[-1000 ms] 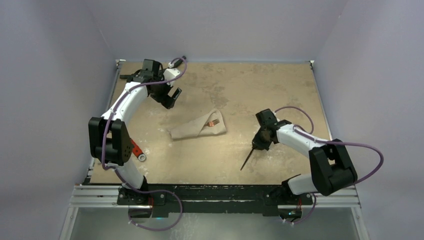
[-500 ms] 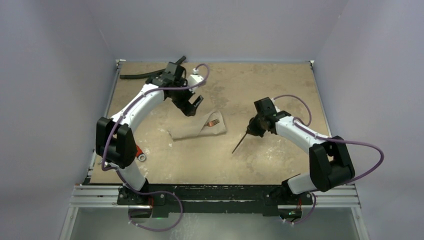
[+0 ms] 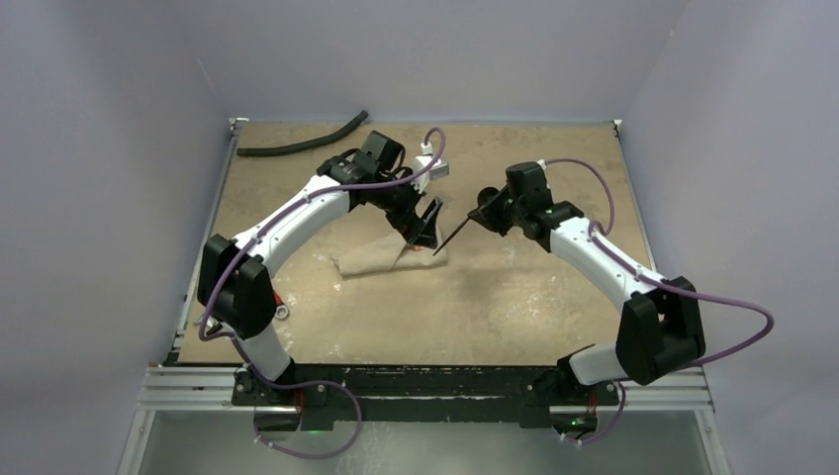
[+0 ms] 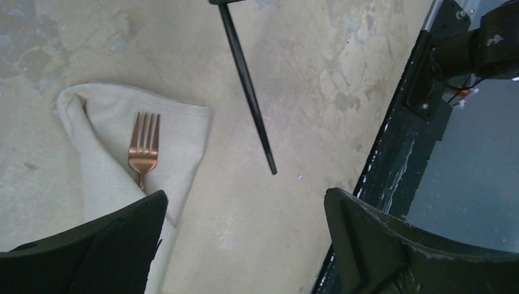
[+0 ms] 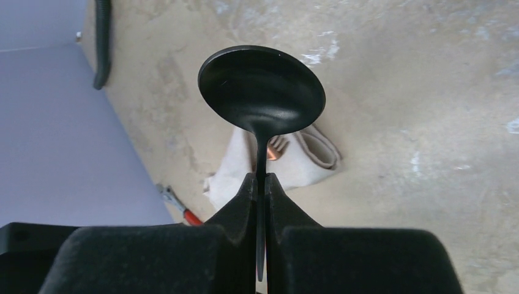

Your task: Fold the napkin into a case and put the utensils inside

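Fork (image 4: 144, 150) in the case (image 4: 101, 159), spoon (image 5: 262, 86) just beside its right end, hose (image 3: 302, 145) behind, far left

Mottled tan tabletop (image 3: 514, 297) boxed in by pale lilac walls.
The surface is sandy, blotched with chalky patches. Plain walls rise at its far edge (image 3: 425, 49), left edge (image 3: 89, 198) and right edge (image 3: 752, 148). An aluminium rail (image 3: 435, 393) runs along the near edge; a black hose (image 3: 297, 146) lies by the far left corner. Light is soft and even.
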Controlling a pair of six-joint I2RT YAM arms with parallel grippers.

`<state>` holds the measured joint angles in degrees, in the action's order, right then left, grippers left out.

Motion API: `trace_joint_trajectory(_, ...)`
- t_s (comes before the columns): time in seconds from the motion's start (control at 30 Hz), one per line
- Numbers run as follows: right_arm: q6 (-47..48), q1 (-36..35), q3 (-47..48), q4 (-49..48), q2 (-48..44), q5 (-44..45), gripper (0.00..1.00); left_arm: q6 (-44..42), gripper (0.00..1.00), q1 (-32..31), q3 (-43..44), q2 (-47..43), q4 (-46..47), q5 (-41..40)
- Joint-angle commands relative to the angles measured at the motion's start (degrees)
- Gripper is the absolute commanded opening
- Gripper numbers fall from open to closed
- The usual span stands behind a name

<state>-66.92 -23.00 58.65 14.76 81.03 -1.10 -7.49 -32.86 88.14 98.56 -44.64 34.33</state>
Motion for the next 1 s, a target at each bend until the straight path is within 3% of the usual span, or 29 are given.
trace_joint_trajectory(0.0,-4.57,-0.77,3.02,-5.16,-1.33,-3.27,0.0,5.11,0.99,-0.97,-1.96,-1.0,3.93,4.61)
trace_joint_trajectory(0.13,-6.49,-1.32,2.81,-7.38,-1.95,-3.89,0.0,6.34,0.94,-1.06,-3.35,-0.39,5.23,5.86)
trace_joint_trajectory(0.3,-8.01,-2.58,2.66,-9.61,-2.14,-3.23,0.0,7.06,0.68,-1.04,-3.36,0.52,5.58,8.2)
trace_joint_trajectory(0.43,-6.33,-5.3,5.31,-8.2,-1.5,-1.84,0.0,4.14,0.1,-0.78,1.47,2.28,1.22,9.64)
trace_joint_trajectory(0.47,-5.95,-5.76,5.82,-7.71,-1.45,-1.88,0.0,2.91,0.0,-0.7,3.13,3.47,-1.23,9.93)
trace_joint_trajectory(0.67,-4.69,-6.02,4.56,-9.34,-3.34,-2.46,0.0,-0.01,0.0,0.12,1.79,3.89,-4.34,12.68)
trace_joint_trajectory(0.7,-4.21,-6.02,4.73,-8.21,-3.42,-3.37,0.04,-0.48,0.0,0.57,1.67,3.72,-4.83,13.6)
trace_joint_trajectory(0.83,3.99,-3.56,1.59,-8.47,-5.31,-8.83,0.49,-4.32,0.0,3.68,1.94,2.87,-8.68,18.45)
trace_joint_trajectory(0.9,12.73,0.02,-0.54,-12.59,-5.98,-16.82,0.69,-6.96,0.0,5.56,1.82,2.37,-10.88,20.93)
trace_joint_trajectory(0.97,21.36,3.74,-0.89,-14.47,-6.04,-25.85,0.81,-11.15,0.0,7.14,2.55,2.51,-15.34,23.43)
